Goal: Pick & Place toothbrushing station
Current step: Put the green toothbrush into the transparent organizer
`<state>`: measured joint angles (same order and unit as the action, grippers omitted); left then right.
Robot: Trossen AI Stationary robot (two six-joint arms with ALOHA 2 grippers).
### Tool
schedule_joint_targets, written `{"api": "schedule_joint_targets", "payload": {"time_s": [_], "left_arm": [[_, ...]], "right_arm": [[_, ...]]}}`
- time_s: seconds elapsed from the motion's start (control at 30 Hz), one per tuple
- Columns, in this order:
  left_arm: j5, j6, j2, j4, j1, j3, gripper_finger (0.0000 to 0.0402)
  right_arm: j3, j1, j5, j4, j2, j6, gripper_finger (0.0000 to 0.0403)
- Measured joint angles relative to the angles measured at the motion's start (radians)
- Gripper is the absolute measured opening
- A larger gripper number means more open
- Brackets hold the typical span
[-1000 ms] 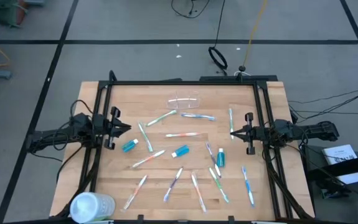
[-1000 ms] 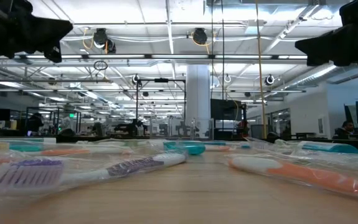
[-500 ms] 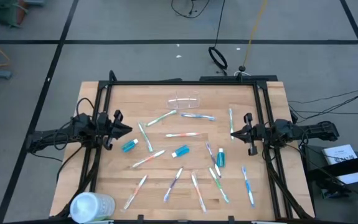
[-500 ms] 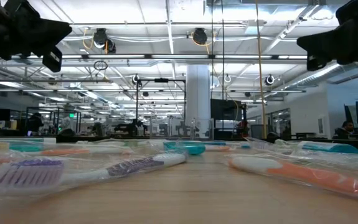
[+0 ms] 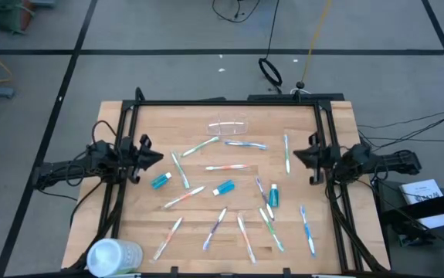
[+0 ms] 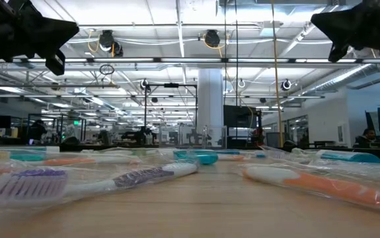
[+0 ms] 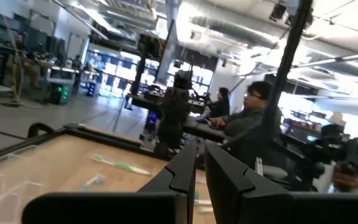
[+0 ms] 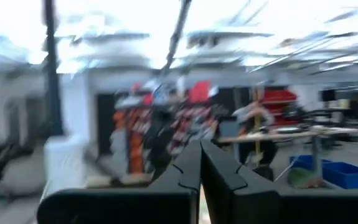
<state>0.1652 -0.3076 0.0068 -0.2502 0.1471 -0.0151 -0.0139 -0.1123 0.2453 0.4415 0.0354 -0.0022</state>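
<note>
- Since a second ago, the right gripper has swung back toward its table edge and tilted; the left gripper has barely shifted.
- Clear container lies at the far middle of the table; toothbrushes and toothpaste tubes are scattered flat across the middle, none collected.
- Left fingers stand a slit apart, holding nothing; right fingers are pressed together, empty.
- I judge I must open a gripper first, then descend across one brush's handle (not along it), choosing one well apart from its neighbours.
</note>
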Motion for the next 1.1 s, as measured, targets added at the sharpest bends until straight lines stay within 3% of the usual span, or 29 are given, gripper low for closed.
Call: {"api": "schedule_joint_targets", "payload": {"time_s": [0.2, 0.47, 0.83, 1.1], "left_arm": [[-0.063, 0.017, 0.081, -0.075, -0.001, 0.0, 0.0037], [-0.155, 0.017, 0.381, -0.307, -0.029, -0.006, 0.0037], [-0.194, 0.017, 0.838, -0.354, -0.037, -0.172, 0.0037], [-0.239, 0.075, 1.056, -0.346, -0.036, -0.258, 0.0037]], "right_arm": [[0.0, 0.0, 0.023, 0.125, 0.15, 0.017, 0.0], [-0.013, 0.033, 0.046, 0.437, 0.523, 0.016, 0.0], [-0.148, 0.134, 0.042, 0.458, 0.983, 0.081, 0.0], [-0.156, 0.18, 0.041, 0.524, 1.129, 0.115, 0.0]]}}
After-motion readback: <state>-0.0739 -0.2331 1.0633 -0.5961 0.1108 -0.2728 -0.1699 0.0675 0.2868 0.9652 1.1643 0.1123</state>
